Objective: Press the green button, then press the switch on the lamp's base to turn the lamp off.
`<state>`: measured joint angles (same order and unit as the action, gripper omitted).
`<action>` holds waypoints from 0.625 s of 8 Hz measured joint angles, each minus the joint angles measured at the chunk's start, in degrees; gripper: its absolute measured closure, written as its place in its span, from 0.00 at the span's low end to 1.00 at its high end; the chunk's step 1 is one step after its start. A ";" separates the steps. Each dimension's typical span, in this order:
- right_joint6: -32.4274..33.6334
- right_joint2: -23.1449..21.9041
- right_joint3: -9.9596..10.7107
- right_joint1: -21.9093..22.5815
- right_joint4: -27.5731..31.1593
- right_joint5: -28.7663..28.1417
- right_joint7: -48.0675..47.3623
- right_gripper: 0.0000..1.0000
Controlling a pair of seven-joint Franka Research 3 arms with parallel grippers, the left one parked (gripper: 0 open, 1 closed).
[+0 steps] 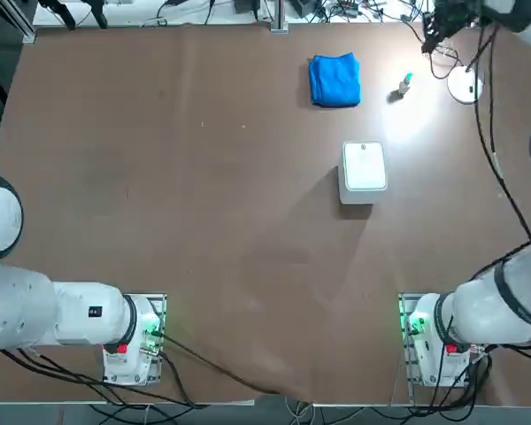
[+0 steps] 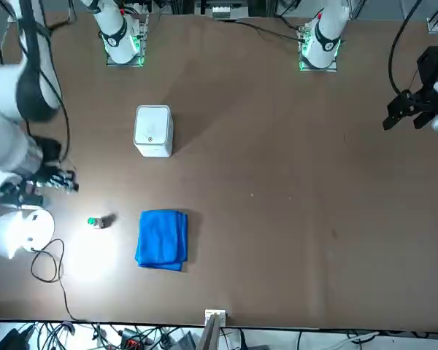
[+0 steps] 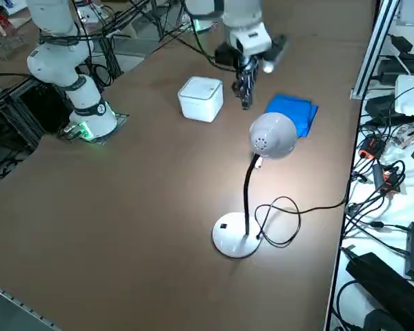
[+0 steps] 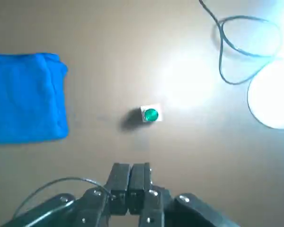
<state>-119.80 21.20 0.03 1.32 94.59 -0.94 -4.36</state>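
Note:
The green button stands upright on the brown table between the blue cloth and the lit lamp; it also shows in the top view as the green button. My right gripper hangs above the table a short way from the button, its two fingers pressed together with nothing between them. From the side, the right gripper points straight down. The lamp's base is a flat white disc set in from the table's edge, with the switch a small dark mark on it. The lamp throws a bright patch around the button.
A white rounded-square box sits nearer the middle of the table. The lamp's black cord loops beside the base and runs off the table edge. Cables and gear crowd the far side beyond the table.

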 joint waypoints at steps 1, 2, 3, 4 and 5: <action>-4.64 3.13 0.00 0.14 -0.08 0.07 0.00 0.98; -8.08 5.59 -0.01 0.43 -0.18 0.31 0.00 0.98; -10.33 7.27 -0.01 0.55 -0.25 0.53 0.00 0.98; -11.55 8.30 0.00 0.55 -0.29 0.65 0.00 0.98; -11.84 8.91 0.06 0.54 -0.29 0.70 0.00 0.98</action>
<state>-131.65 30.12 0.10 1.86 94.30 -0.24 -4.36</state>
